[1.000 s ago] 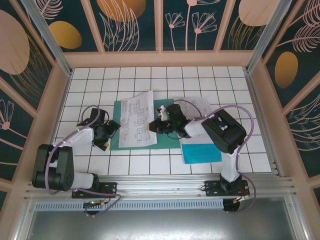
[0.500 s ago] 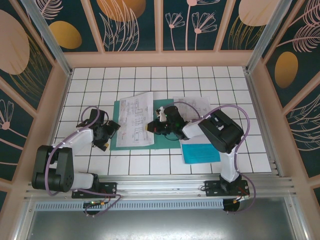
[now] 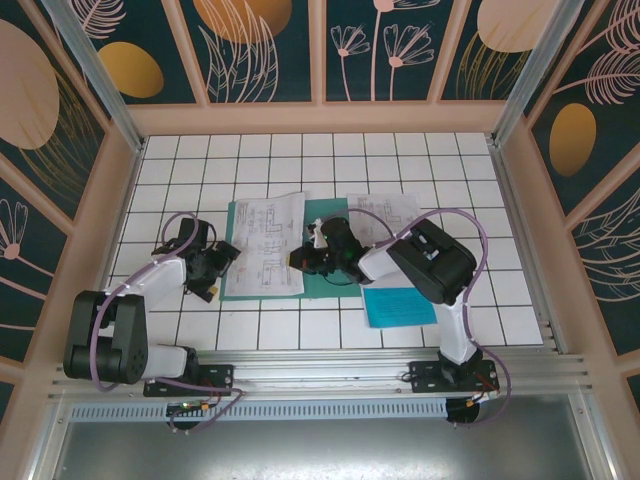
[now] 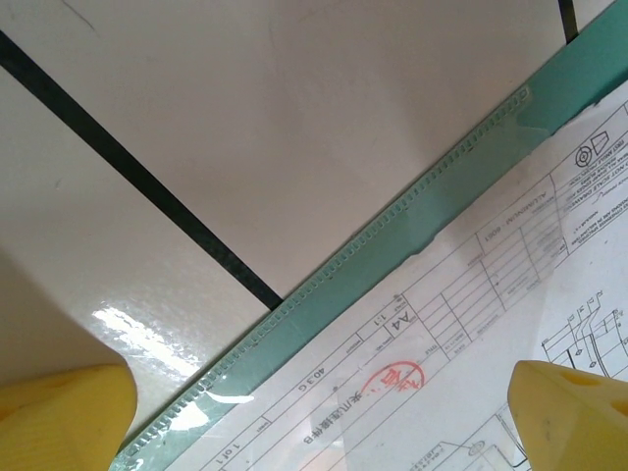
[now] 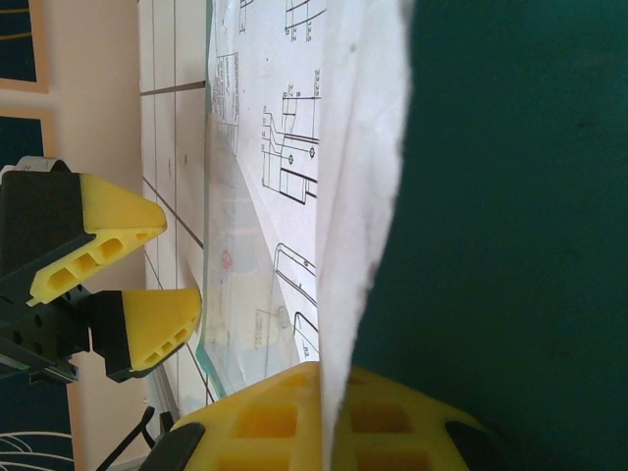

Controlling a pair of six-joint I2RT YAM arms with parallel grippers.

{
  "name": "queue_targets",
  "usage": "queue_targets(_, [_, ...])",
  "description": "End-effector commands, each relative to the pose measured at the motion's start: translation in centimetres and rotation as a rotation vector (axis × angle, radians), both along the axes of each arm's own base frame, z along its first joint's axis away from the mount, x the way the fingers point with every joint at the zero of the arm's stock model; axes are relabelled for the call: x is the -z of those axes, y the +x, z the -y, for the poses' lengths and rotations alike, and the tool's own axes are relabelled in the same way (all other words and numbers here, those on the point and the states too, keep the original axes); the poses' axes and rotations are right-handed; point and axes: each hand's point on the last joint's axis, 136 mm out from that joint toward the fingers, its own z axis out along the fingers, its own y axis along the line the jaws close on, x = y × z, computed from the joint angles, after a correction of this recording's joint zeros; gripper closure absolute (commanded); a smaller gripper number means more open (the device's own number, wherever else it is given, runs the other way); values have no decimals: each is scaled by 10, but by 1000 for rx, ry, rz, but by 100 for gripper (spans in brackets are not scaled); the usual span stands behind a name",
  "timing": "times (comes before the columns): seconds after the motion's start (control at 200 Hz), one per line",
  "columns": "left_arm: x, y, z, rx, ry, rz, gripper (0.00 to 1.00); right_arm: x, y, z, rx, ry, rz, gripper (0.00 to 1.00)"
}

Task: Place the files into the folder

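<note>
At table centre, the teal folder (image 3: 322, 212) lies flat with a printed sheet (image 3: 265, 245) on its left half; the cyan sheet (image 3: 400, 305) lies outside, near right. The left gripper (image 3: 212, 268) has its fingers (image 4: 59, 412) apart at the folder's left edge, and the right gripper (image 3: 298, 260) meets the sheet's right edge, clamping it. A leftward push could buckle the thin sheet or slide it off the folder.

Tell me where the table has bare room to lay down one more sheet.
The table is bare in the far rows between the back wall and the folder, and in the right strip between the cyan sheet and the side wall. The middle is crowded: folder, printed sheet, left gripper and right gripper.
</note>
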Motion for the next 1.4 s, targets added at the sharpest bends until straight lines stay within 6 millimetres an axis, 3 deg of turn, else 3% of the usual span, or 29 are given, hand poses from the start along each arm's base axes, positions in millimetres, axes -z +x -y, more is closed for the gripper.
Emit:
queue_targets(0.0, [17, -8, 41, 84, -204, -27, 1, -6, 5, -11, 9, 27, 23, 100])
queue_targets(0.711, [15, 1, 44, 78, -224, -3, 1, 12, -7, -13, -48, -55, -25, 100])
queue_targets(0.956, [11, 1, 41, 72, -208, 7, 1, 5, -6, -10, -34, -74, -32, 100])
queue_targets(1.046, [3, 3, 37, 71, -180, 21, 1, -4, -4, -6, -9, -95, -34, 80])
queue_targets(1.161, [-11, 5, 32, 81, -139, 44, 1, -33, 3, 1, 51, -110, -6, 58])
queue_targets(1.296, [-29, 5, 23, 92, -79, 72, 1, -68, 13, 12, 121, -135, 24, 49])
queue_targets(1.391, [-39, 5, 24, 107, -81, 100, 1, -79, 17, 23, 172, -167, 6, 48])
